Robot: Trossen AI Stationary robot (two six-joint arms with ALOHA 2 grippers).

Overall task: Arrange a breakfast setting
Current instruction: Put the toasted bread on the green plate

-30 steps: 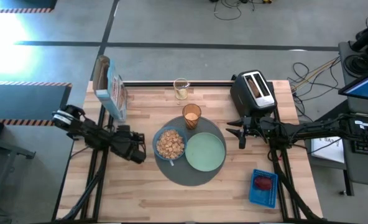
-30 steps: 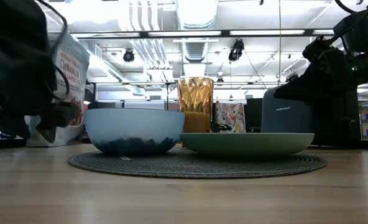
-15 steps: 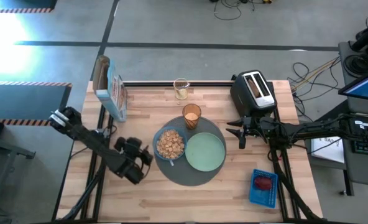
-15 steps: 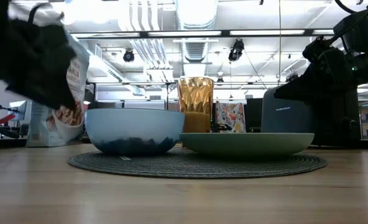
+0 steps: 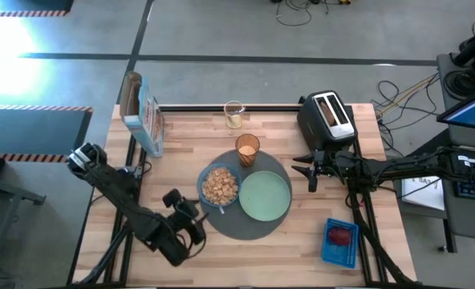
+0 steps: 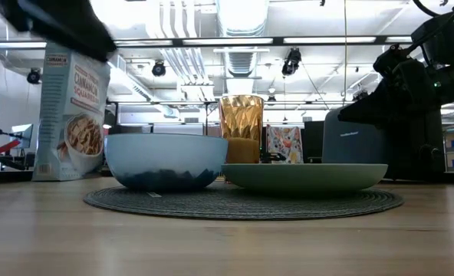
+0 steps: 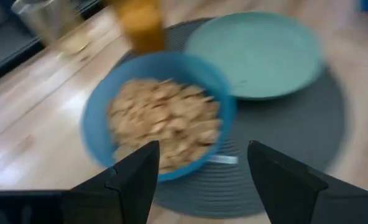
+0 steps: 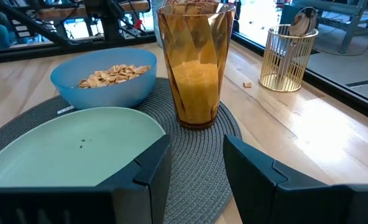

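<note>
The round dark-grey mat (image 5: pixel 249 226) lies mid-table. On it stand the blue bowl (image 5: pixel 220 186) of brown cereal (image 7: pixel 162 121) and the bare pale-green plate (image 5: pixel 265 195). The amber tumbler (image 5: pixel 247 149) stands on the mat's far edge. What looks like the small spoon's handle (image 7: pixel 221 160) shows on the mat beside the bowl. The toast slice (image 5: pixel 328 107) sits down in the toaster's slot. The red fruit (image 5: pixel 342 235) lies in the blue basket. My left gripper (image 5: pixel 191 215) hangs open above the table, near-left of the bowl, pointing down at it (image 7: pixel 202 149). My right gripper (image 5: pixel 310 172) waits open, right of the plate.
A cereal box (image 5: pixel 141 119) stands at the far left and a gold wire holder (image 5: pixel 233 115) at the far edge. The black-and-silver toaster (image 5: pixel 327 120) is at the far right, and the blue basket (image 5: pixel 339 242) at the near right. Bare wood (image 5: pixel 245 261) lies along the near edge.
My left gripper has swung from the bowl's left side toward the table's near edge and risen, rolling as it went. It now points back at the bowl from the near left. In the low view it has lifted off most of the cereal box to the picture's top left.
</note>
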